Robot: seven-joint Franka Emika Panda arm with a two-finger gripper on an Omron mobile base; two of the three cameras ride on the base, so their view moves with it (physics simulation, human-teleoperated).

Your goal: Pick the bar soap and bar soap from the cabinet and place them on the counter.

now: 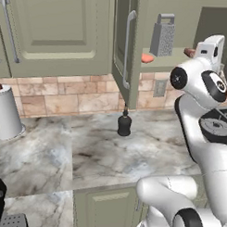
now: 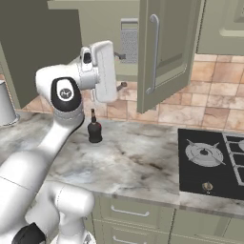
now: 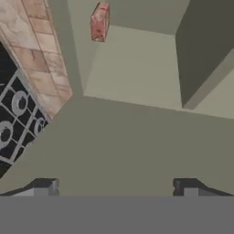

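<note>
The grey-green cabinet (image 1: 131,46) hangs above the counter (image 1: 100,152) with its door swung open. On its shelf a salmon-orange bar soap (image 1: 147,57) lies next to a steel grater (image 1: 163,36). Farther right on the shelf is a dark red-brown bar soap (image 1: 189,52), just left of my hand. The hand view has this bar soap (image 3: 99,22) well ahead on the shelf floor (image 3: 132,68). My gripper (image 3: 116,185) is open and empty, short of the cabinet front. In the right base view the gripper (image 2: 121,71) points toward the open cabinet (image 2: 164,52).
A black bottle (image 1: 124,124) stands on the counter below the open door (image 2: 157,57). A white canister (image 1: 6,112) stands at the far left. The black stove top (image 2: 214,162) lies to the right. Brick tiles (image 1: 65,97) back the counter.
</note>
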